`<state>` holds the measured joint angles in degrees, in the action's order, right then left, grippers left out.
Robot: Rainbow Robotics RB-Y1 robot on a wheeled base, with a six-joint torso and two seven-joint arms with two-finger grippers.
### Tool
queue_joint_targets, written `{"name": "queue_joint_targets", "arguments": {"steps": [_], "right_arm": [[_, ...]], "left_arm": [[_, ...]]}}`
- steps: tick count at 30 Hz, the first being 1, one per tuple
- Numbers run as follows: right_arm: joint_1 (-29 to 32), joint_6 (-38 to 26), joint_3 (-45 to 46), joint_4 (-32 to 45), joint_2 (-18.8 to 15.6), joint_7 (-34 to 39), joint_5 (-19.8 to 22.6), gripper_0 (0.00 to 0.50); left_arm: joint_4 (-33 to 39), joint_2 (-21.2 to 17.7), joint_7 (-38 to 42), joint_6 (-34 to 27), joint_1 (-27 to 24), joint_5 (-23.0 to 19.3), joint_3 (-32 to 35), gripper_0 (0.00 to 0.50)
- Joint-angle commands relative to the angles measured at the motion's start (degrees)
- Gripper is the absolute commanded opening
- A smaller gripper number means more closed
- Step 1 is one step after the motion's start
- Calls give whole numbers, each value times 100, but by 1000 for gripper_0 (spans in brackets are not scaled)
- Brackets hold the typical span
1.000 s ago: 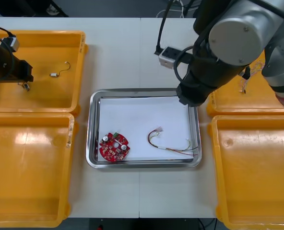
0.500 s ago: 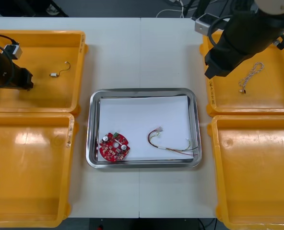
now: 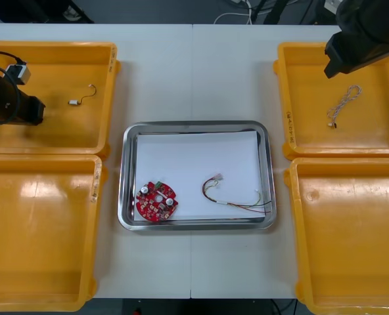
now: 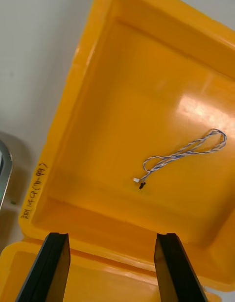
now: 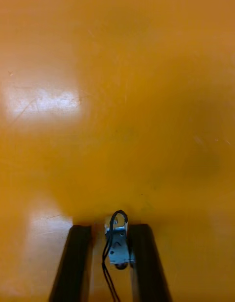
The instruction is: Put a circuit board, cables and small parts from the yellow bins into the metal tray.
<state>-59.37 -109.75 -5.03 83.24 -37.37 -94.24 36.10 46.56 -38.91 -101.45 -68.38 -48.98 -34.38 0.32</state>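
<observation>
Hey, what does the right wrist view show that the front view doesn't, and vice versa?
Right wrist view adds: the right hand, open above the far right yellow bin, plus handwriting on its rim. Front view adds: the metal tray holding a red circuit board and a red and yellow cable, and the left arm over the far left bin. Shared: that far right bin and its twisted blue and white cable.

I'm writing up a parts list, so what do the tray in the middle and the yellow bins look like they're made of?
The metal tray looks like polished steel: its rim is mirror-bright, with sharp reflections. The white lining may be paper; it lies flat and matte. The yellow bins seem moulded plastic with a glossy finish: soft glare patches, rounded corners.
</observation>
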Motion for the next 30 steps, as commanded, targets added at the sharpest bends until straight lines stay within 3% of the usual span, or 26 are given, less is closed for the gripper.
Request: {"name": "queue_joint_targets", "arguments": {"steps": [1,15,23,30], "right_arm": [[-540,-25,424,-520,-253,-209,-270,500],[-637,-25,969,-1768,-139,-165,-1193,500],[-698,156,1716,-2260,239,-6,-1870,500],[-901,578,1989,-2778,292,169,-2002,500]], "left_arm": [[73,41,-569,70,20,-131,-58,0],[398,15,-525,-246,20,-95,-49,0],[1435,6,-393,-1635,20,423,461,0],[2244,15,-261,-2619,20,599,619,0]]}}
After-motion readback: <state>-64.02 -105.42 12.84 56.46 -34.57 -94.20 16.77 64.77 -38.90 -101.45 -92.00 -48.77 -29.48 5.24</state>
